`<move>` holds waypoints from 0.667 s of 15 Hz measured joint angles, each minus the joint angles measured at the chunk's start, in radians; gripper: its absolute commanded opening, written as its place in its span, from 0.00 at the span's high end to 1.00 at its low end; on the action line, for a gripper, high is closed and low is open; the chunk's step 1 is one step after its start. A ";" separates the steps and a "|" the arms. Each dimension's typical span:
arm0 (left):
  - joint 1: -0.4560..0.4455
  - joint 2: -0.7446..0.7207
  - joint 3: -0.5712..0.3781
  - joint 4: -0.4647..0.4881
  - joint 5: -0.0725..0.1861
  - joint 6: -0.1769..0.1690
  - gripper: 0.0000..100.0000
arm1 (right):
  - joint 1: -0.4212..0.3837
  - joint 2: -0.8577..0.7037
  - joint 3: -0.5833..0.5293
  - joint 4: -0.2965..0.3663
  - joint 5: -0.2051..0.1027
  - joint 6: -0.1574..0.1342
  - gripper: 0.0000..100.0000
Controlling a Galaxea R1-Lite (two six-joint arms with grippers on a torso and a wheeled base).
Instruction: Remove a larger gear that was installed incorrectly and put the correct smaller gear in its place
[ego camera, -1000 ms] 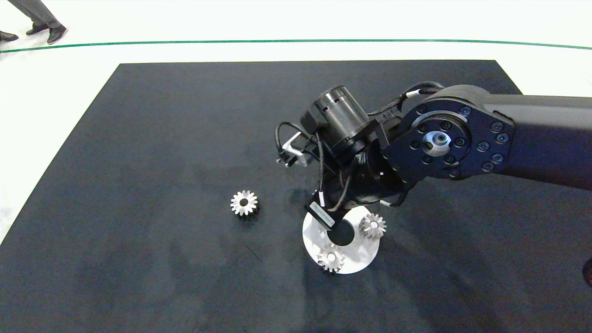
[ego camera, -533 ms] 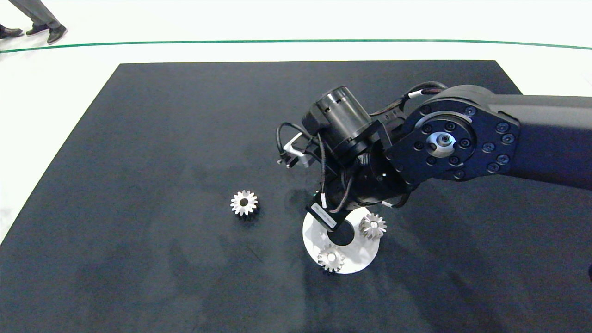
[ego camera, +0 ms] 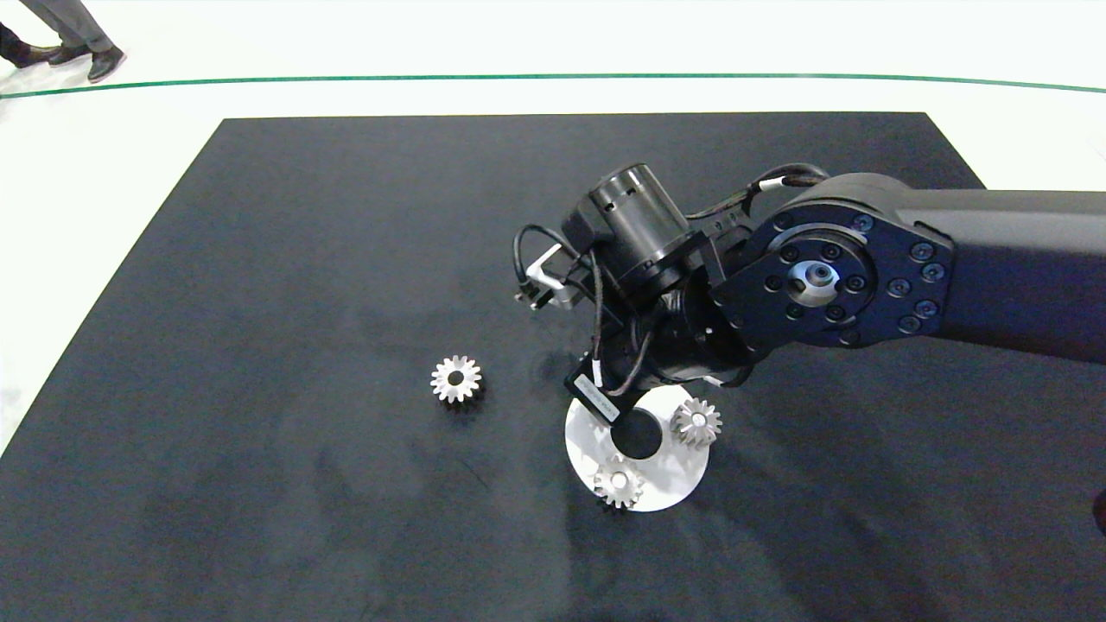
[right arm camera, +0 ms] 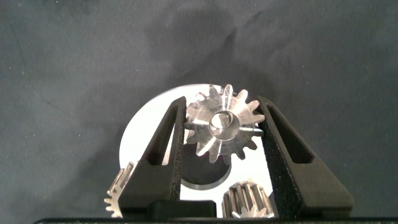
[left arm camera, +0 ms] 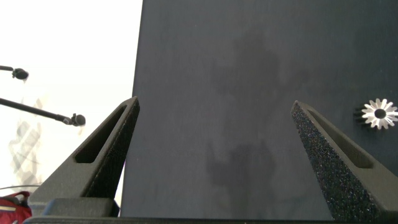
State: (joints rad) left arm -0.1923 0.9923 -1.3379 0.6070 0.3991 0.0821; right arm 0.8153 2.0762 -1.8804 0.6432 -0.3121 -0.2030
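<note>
shifted slightly left, right gripper [right arm camera: 221, 134] clamps larger gear [right arm camera: 222, 129] over disc [right arm camera: 146, 134].

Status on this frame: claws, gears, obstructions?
Right claw shut on chunky silver larger gear above white disc. Left claw open, empty. Star-faced smaller gear alone on mat. Nothing blocking.

right arm [ego camera: 950, 259]: matte black shell | round joint plate [ego camera: 816, 276]: ringed with screws, silver hub | black cables [ego camera: 596, 302] looping behind the pincer

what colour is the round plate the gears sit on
White, a flat disc with a dark centre hole; clearest in the head view.
</note>
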 measured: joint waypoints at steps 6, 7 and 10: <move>0.000 0.000 0.000 0.000 0.000 0.000 0.00 | 0.002 -0.002 0.009 -0.001 -0.002 0.001 0.93; 0.000 0.000 0.000 0.000 0.000 0.000 0.00 | 0.003 -0.003 0.009 0.000 -0.002 0.000 0.00; 0.000 0.000 0.000 0.000 0.000 0.000 0.00 | 0.003 -0.010 0.015 -0.003 -0.003 0.001 0.00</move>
State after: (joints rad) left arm -0.1923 0.9923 -1.3374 0.6070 0.3991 0.0821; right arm 0.8187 2.0666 -1.8655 0.6402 -0.3155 -0.2023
